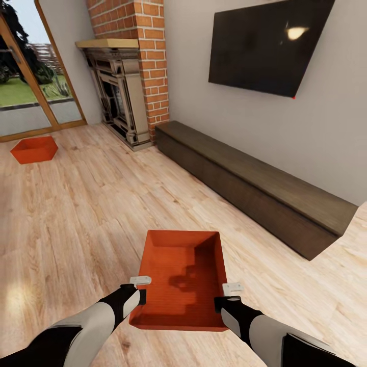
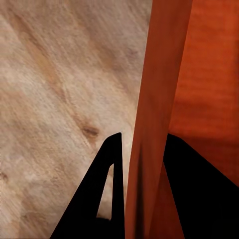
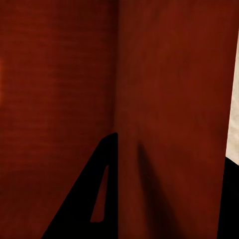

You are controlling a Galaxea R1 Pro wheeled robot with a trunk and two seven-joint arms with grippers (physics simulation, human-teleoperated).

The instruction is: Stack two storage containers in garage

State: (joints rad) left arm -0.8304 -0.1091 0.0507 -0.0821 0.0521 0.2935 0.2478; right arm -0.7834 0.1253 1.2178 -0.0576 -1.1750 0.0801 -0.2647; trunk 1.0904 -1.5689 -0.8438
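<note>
Light wood planks (image 1: 76, 214) run across the living room, with a brick fireplace (image 1: 127, 76), a black wall TV (image 1: 267, 43), a long dark wooden bench (image 1: 255, 186) and glass doors (image 1: 30, 76) at the far side.

Directly between the robot's two grippers sits one orange-red storage container (image 1: 181, 278), open-topped, its finely ribbed bottom in shadow. The left gripper (image 1: 139, 290) is at the bin's left long wall, near the end closest to the robot; the right gripper (image 1: 227, 296) is at the opposite long wall, at about the same place along it.

In the left wrist view the left gripper (image 2: 142, 194) straddles the thin orange wall, one dark finger (image 2: 107, 199) outside over the planks and the other inside the bin, both pressed close against the wall (a pinch on the rim). The right wrist view shows the right gripper (image 3: 164, 194): the wall stands between its dark fingers (image 3: 94, 199), with a sliver of pale floor at the edge, and the jaws stand wide apart.

Whether the bin rests on the planks or hangs just clear of them cannot be told.

Well beyond the left gripper, over by the glass doors, the second storage container (image 1: 34, 149) lies on the planks.
</note>
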